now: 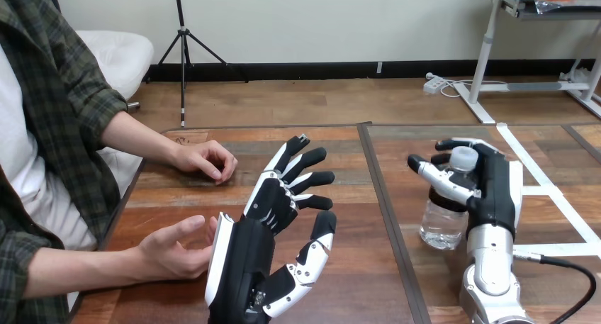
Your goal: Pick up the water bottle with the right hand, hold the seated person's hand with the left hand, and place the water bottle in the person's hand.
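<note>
Right hand [489, 189] has its fingers and thumb curled round the water bottle [443, 221], which stands upright in its grip. Left hand [262, 225] is wide open, fingers spread apart. The person's near hand [170, 249] lies just beside its outer edge; I cannot tell if they touch.

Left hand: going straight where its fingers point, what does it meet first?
Way looks free: the left hand points forward-right over bare table. The person's far hand lies left of that line; depth unclear.
</note>
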You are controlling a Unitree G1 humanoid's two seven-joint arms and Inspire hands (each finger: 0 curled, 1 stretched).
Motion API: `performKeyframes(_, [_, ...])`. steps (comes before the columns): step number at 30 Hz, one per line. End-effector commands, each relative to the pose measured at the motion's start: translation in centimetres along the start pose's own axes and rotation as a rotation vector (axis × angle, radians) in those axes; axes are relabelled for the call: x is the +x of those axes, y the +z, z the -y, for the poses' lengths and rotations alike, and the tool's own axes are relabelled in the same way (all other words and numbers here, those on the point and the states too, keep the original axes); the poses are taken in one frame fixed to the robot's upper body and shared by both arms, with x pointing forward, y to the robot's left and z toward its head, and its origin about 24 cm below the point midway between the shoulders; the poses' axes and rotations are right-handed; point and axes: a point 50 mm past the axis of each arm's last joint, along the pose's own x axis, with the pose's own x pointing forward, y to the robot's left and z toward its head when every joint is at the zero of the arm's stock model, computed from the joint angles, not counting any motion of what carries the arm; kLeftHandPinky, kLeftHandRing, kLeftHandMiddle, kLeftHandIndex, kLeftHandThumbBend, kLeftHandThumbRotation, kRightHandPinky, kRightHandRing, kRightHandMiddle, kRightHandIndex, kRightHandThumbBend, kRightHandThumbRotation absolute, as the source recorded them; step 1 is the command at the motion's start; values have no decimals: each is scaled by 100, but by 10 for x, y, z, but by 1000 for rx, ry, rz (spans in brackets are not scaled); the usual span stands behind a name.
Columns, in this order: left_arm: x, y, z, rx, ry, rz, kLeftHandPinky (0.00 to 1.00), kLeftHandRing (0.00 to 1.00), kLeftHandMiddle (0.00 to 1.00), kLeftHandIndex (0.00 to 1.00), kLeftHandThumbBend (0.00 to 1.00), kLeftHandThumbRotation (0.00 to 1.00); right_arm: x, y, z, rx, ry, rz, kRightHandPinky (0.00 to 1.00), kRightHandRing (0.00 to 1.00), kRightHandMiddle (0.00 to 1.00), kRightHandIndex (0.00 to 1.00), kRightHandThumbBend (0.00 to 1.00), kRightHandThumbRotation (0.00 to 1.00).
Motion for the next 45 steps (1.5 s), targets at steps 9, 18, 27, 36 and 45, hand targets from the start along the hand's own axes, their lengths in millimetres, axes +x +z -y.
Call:
performKeyframes(9, [6,6,0,-13,43,40,63,75,82,87,32,0,9,35,-5,66,35,206,40,44,49,50,81,0])
performKeyframes(18, [7,6,-1,-15,50,44,63,75,81,84,33,0,8,38,-5,52,51,253,39,43,48,49,81,0])
performKeyframes(27, [7,6,-1,-24,48,43,63,74,80,83,32,0,6,35,-2,-9,73,255,38,43,48,50,80,0])
performKeyframes(36, [7,6,-1,-23,39,43,63,74,80,82,32,0,4,26,-1,-50,106,215,43,48,53,57,80,0])
performKeyframes(45, [6,6,-3,-4,41,40,63,74,80,82,34,0,2,18,1,-91,146,173,60,63,67,68,80,0])
